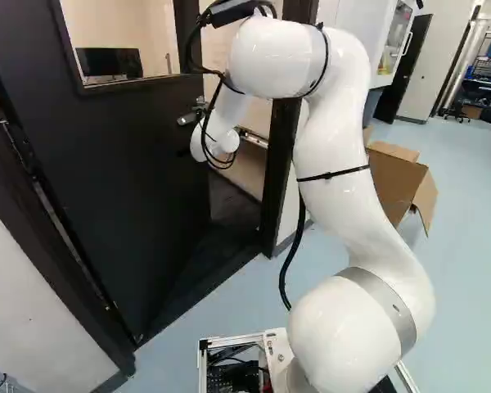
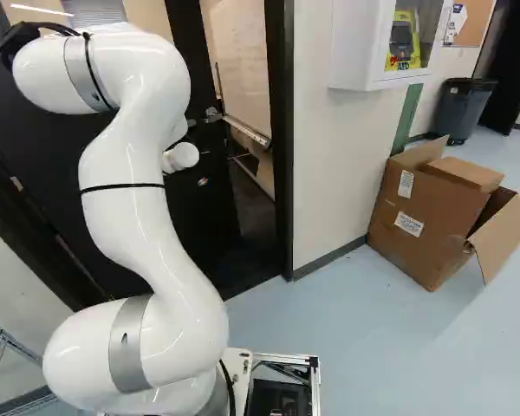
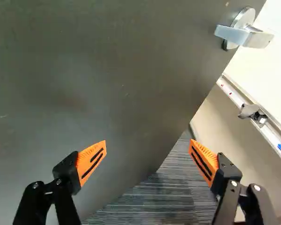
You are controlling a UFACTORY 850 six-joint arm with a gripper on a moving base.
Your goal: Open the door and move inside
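Ahead of the black, orange-padded gripper (image 3: 148, 141), with fingers spread and empty, apparently past unlatching the flat dark door (image 3: 84, 70) with its silver metal lever (image 3: 234, 35), already ajar, but short of opening it wider and driving into the grey-carpeted room (image 3: 168, 197), mostly hidden behind the door.

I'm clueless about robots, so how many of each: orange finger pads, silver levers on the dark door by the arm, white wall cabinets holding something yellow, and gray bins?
Orange finger pads: 2
Silver lever: 1
White wall cabinet: 1
Gray bin: 1
Total: 5
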